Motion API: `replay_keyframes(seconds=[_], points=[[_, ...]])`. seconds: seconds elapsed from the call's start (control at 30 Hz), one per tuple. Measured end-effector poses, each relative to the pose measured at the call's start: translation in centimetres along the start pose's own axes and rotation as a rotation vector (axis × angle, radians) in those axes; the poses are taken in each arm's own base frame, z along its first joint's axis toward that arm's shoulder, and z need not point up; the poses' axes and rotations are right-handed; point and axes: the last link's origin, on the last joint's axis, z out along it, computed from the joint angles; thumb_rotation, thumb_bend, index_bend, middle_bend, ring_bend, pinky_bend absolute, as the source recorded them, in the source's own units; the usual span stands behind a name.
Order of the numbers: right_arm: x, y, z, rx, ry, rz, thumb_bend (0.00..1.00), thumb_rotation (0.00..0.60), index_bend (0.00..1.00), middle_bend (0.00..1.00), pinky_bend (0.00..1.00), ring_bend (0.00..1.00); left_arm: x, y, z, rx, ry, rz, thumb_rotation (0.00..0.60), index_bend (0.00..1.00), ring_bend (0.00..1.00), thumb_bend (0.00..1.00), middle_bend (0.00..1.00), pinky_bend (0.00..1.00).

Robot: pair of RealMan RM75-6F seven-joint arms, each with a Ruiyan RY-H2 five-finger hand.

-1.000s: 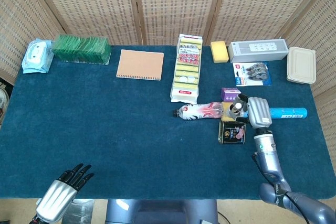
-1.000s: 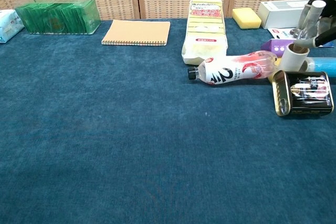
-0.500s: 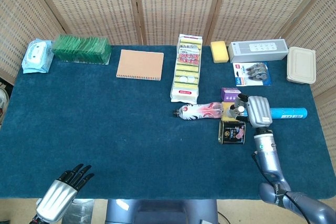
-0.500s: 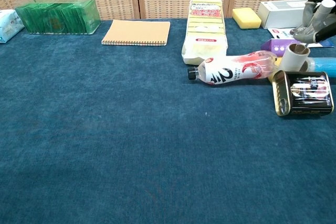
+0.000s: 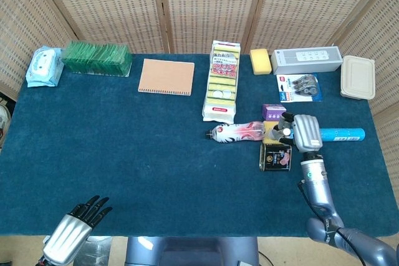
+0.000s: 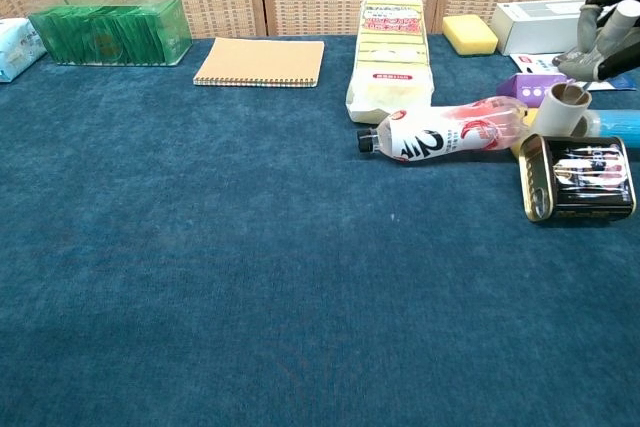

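Note:
My right hand [image 5: 304, 131] hovers over a cluster of things at the table's right, its fingers [image 6: 603, 31] curled loosely and holding a clear object with a white end. Just below them stands a small white roll [image 6: 562, 107], apart from the fingers. A pink-labelled bottle [image 5: 237, 131] lies on its side to the left of the roll. A black tin can [image 6: 582, 177] lies in front of it, a purple box [image 5: 273, 112] sits behind, and a blue tube [image 5: 341, 134] lies to the right. My left hand [image 5: 72, 228] hangs off the front left edge, fingers spread, empty.
Along the back stand a wipes pack [image 5: 44, 66], a green box [image 5: 96, 58], a tan notebook [image 5: 166, 76], a long sponge pack [image 5: 222, 80], a yellow sponge [image 5: 260, 61], a white box [image 5: 307, 60] and a beige lidded container [image 5: 358, 76]. A clips pack [image 5: 300, 87] lies nearby.
My right hand's fingers have lifted off the white roll and drawn back a little to the right. The roll stays upright. The left hand has not moved.

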Motion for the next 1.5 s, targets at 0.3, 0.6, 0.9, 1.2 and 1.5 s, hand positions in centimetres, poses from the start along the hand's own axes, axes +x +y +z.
replay_keyframes(seconds=[0.3, 0.6, 0.9, 1.2, 1.5], points=[[-0.1, -0.5, 0.0, 0.022, 0.015, 0.021, 0.37, 0.6, 0.74, 0.91, 1.0, 1.0, 0.0, 0.0, 0.0, -0.001, -0.002, 0.001, 0.6, 0.22, 0.16, 0.28, 0.18, 0.38], [-0.1, -0.9, 0.1, 0.034, 0.02, 0.057, 0.39, 0.6, 0.77, 0.93, 1.0, 1.0, 0.0, 0.0, 0.0, 0.0, -0.005, 0.001, 0.6, 0.22, 0.16, 0.28, 0.18, 0.38], [0.4, -1.2, -0.2, 0.052, 0.037, 0.08, 0.4, 0.6, 0.79, 0.95, 1.0, 1.0, 0.0, -0.1, 0.0, 0.002, -0.006, 0.004, 0.6, 0.22, 0.16, 0.28, 0.18, 0.38], [1.4, -2.3, 0.0, 0.077, 0.062, 0.117, 0.4, 0.6, 0.8, 0.95, 1.0, 1.0, 0.0, -0.1, -0.1, 0.004, -0.005, 0.004, 0.6, 0.22, 0.16, 0.28, 0.18, 0.38], [3.0, -3.0, 0.2, 0.093, 0.076, 0.104, 0.4, 0.6, 0.8, 0.95, 1.0, 1.0, 0.1, -0.1, -0.1, 0.006, -0.004, 0.004, 0.6, 0.22, 0.16, 0.28, 0.18, 0.38]])
